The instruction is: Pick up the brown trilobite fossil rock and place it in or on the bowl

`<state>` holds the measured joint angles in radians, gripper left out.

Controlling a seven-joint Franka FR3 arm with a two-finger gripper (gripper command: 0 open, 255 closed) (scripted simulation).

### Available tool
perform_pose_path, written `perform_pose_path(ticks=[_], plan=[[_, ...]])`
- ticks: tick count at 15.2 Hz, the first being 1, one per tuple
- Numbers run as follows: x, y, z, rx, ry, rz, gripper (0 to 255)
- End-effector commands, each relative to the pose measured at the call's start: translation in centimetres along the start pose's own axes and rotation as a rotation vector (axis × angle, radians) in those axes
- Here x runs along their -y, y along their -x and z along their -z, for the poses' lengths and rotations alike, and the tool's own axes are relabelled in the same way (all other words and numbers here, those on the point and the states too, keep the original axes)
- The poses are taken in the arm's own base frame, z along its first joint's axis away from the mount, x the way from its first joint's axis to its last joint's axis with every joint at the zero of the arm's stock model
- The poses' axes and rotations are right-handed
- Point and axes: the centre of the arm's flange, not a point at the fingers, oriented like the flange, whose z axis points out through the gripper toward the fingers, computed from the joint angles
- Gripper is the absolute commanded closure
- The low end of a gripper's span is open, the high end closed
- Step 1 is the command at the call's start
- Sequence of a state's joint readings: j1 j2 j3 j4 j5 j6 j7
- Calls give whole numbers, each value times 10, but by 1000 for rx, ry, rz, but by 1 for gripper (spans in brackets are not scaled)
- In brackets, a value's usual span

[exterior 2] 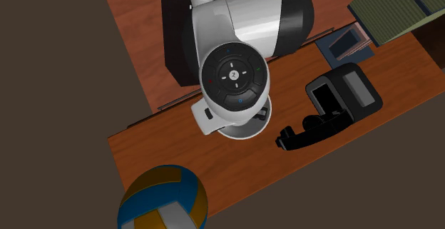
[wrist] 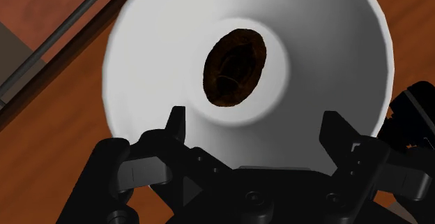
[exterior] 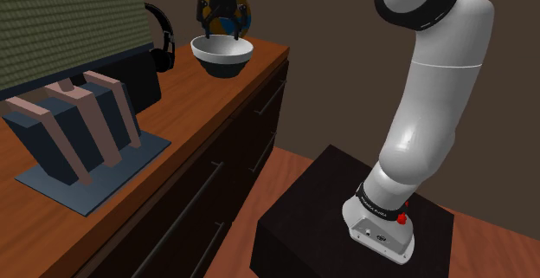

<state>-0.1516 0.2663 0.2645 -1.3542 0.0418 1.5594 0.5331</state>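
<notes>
One step left, by my read: back out without disturbing the drop. The wooden sideboard carries everything, and the arm reaches from its stand to the far end, hand pointing down. The blue-and-yellow volleyball sits near the bowl, right behind the hand in the shoulder view. The black headphones stand close on the bowl's other side, so you've little room for a sideways exit. The white bowl is upright, directly under the gripper. Fingers stand apart with nothing between them, tips over the bowl's mouth; can't tell if they dip below the rim. The brown trilobite fossil lies centred on the bowl's flat bottom, apart from both fingers. Looks placed to me. Lift straight up along the gripper axis, keep the fingers wide so neither tip clips the rim, and swing toward the stand only once you're above the ball
</notes>
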Motion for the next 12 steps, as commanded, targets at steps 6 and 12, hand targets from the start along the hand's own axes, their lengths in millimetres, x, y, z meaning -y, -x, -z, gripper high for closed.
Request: perform_pose_path(ticks=[6,12], plan=[[0,0,50,0,0,0,0],[0,0,50,0,0,0,0]])
